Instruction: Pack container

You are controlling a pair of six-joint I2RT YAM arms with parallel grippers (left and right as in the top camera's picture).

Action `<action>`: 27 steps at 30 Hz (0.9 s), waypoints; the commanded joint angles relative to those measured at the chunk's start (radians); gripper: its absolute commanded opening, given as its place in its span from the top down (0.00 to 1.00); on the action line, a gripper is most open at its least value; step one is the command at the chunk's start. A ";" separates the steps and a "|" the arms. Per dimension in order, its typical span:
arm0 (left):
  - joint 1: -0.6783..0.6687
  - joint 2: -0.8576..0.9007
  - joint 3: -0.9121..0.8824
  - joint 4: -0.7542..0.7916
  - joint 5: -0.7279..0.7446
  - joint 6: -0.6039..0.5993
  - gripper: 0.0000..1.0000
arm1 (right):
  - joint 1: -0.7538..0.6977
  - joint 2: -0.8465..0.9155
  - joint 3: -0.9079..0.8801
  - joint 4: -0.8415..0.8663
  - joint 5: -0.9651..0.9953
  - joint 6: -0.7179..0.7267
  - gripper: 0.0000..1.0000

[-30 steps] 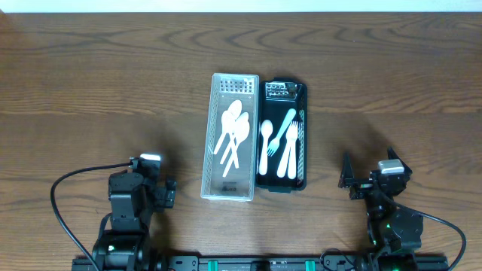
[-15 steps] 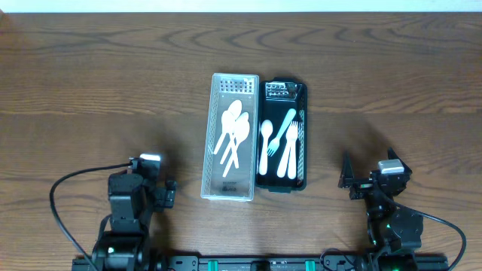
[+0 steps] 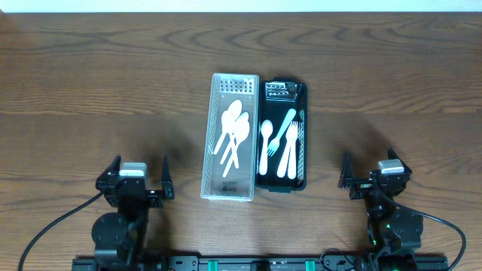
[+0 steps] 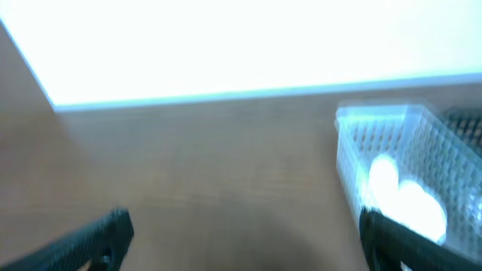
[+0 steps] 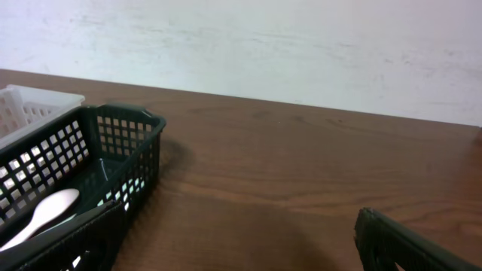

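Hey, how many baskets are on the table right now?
2. A clear basket sits in the middle, and a black basket stands right beside it on its right. None seem hidden.

1. A dark brown wood-grain worktop (image 3: 90, 75) carries two long mesh containers at its centre.
2. The clear plastic rectangular basket (image 3: 245, 179) stands on the left, its long side touching the black plastic rectangular basket (image 3: 282, 183).
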 commanded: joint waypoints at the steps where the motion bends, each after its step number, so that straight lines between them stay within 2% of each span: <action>1: -0.004 -0.017 -0.079 0.119 0.021 -0.097 0.02 | 0.008 -0.005 -0.002 -0.004 0.004 0.006 0.01; 4: -0.005 -0.034 -0.152 0.187 0.021 -0.226 0.02 | 0.008 -0.005 -0.002 -0.004 0.004 0.006 0.01; 8: -0.015 -0.034 -0.245 0.176 0.021 -0.388 0.02 | 0.008 -0.005 -0.002 -0.004 0.004 0.006 0.01; 15: -0.030 -0.034 -0.243 0.182 0.021 -0.335 0.02 | 0.008 -0.005 -0.002 -0.004 0.004 0.006 0.01; 27: -0.029 -0.034 -0.243 0.182 0.021 -0.323 0.02 | 0.008 -0.005 -0.002 -0.004 0.004 0.006 0.01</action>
